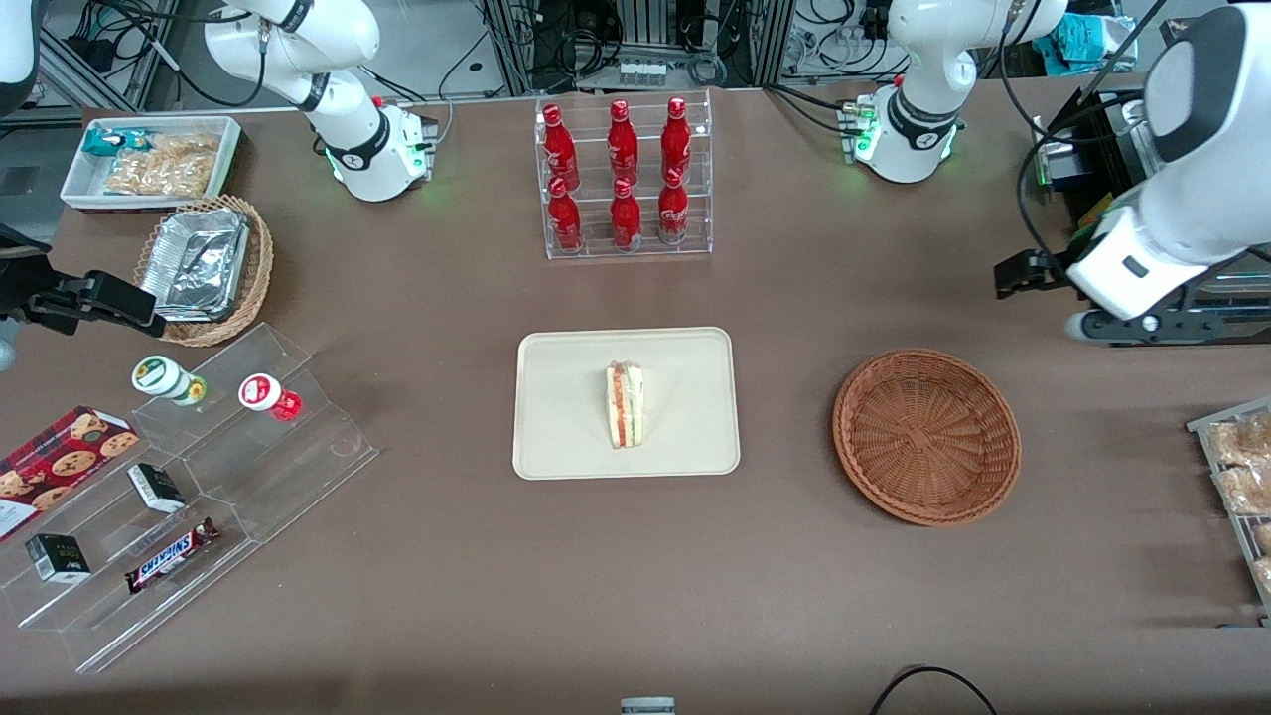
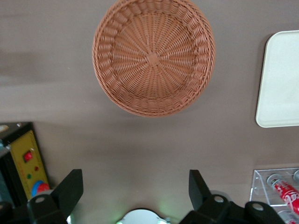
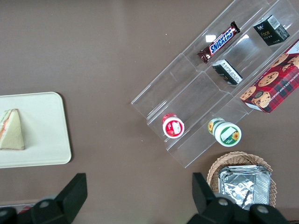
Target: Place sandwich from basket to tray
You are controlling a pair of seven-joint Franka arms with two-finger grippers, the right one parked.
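Brown worktop (image 1: 794, 596) is carrying everything. We are seeing sandwich (image 1: 626, 405) lying mid-tray (image 1: 556, 437), well clear of rim, so placing looks done. Basket (image 1: 925, 435) is sitting bare toward working arm's edge. Gripper (image 2: 135, 191) is hovering above worktop beside basket, jaws apart, holding nothing.

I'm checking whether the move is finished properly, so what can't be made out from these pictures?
- Sandwich on the tray: the face resting on the tray is hidden by the sandwich itself in front and right wrist views.
- Tray in the left wrist view: cut off by the picture's edge, sandwich out of view.
- Gripper, open above the table beside the empty basket: partly hidden by the arm in front view.
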